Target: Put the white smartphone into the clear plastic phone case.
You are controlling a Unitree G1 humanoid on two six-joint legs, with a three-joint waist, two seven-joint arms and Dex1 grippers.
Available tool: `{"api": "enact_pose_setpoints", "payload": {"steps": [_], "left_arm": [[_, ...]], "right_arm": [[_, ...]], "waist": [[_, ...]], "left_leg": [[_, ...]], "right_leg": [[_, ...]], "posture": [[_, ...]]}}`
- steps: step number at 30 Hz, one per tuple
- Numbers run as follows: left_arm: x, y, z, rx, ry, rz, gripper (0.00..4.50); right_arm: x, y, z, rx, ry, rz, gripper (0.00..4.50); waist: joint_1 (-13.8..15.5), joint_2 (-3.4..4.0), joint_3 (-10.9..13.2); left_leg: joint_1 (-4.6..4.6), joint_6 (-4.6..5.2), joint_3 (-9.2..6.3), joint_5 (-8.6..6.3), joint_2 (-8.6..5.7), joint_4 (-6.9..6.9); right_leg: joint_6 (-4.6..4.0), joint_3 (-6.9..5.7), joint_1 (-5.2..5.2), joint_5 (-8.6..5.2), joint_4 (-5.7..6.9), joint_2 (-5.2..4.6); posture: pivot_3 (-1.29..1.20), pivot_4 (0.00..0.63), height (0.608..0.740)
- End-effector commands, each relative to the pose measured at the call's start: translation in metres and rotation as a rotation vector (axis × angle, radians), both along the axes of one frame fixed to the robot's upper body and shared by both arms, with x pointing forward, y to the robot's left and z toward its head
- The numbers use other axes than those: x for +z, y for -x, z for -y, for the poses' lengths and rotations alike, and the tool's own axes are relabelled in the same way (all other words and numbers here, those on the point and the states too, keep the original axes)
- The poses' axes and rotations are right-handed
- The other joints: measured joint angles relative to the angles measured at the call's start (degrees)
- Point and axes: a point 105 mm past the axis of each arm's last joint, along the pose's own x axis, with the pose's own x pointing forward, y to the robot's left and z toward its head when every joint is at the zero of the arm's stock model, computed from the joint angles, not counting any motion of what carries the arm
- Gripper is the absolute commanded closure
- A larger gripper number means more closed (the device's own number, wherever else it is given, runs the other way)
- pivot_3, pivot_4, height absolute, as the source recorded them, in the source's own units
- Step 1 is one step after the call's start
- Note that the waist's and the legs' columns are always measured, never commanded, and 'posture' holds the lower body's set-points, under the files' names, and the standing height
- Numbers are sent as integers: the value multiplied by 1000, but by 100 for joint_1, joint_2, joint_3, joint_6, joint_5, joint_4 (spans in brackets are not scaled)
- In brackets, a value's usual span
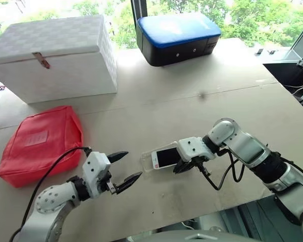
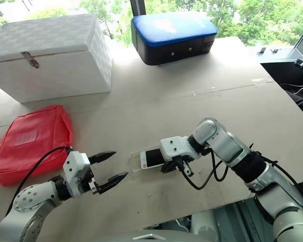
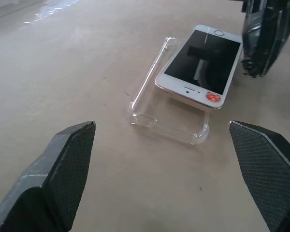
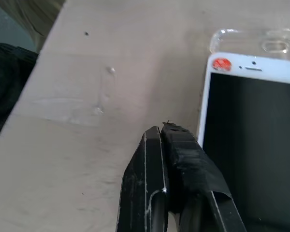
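Note:
The white smartphone (image 1: 166,156) lies screen up on the table, resting askew on the clear plastic phone case (image 1: 147,162). The case's end and one long rim (image 3: 154,77) stick out past the phone (image 3: 200,65), which is not seated inside the rim. My left gripper (image 1: 134,164) hovers open just left of the case, its fingers (image 3: 70,159) spread wide and pointing at it. To the right, my right gripper (image 1: 178,169) is shut with nothing in it, its tips (image 4: 164,130) close beside the phone's edge (image 4: 251,135) near the home-button end.
A red pouch (image 1: 40,143) lies at the left. A white lidded box (image 1: 55,55) stands at the back left, and a blue-topped black case (image 1: 177,38) at the back centre. The table's front edge (image 1: 217,209) runs just below the right arm.

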Motion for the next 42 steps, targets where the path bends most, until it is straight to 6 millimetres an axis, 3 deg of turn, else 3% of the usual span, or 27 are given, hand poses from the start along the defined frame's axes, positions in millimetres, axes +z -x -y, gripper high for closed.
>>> {"api": "enact_pose_setpoints", "payload": {"steps": [1,10,18,30,36,42], "left_arm": [[13,4,-2,-27,12,37,0],[18,11,-13,-50,15,21,0],[18,11,-14,-55,14,21,0],[19,13,-13,-54,18,19,0],[16,15,-11,-50,19,14,0],[16,14,-8,-48,24,17,0]], "right_arm": [[3,-3,-3,9,-11,40,4484],[19,-6,-8,-3,-68,17,4484],[10,-11,-11,-18,-34,58,4484],[39,-17,-28,-66,-208,5,4484],[15,-30,-38,-118,-168,41,4484],[-36,-29,-31,-78,4,78,4484]], "waist": [[1,-1,1],[3,-1,2],[1,-1,2],[-4,-1,2],[6,-1,2],[-9,-3,-3]], "left_leg": [[0,0,1,0,0,0],[1,2,-7,-1,0,0],[0,1,-4,0,0,1],[1,1,-5,0,0,1],[0,-1,-5,0,0,1],[9,-8,2,5,-2,1]], "right_leg": [[0,1,0,0,0,0],[0,-7,0,0,2,0],[-1,-5,1,0,1,1],[-1,-5,1,0,3,1],[-1,-5,1,0,4,2],[-1,2,7,0,4,4]], "posture": [[0,150,740],[0,150,740],[0,150,740],[0,150,740],[0,150,740],[0,150,740]]}}
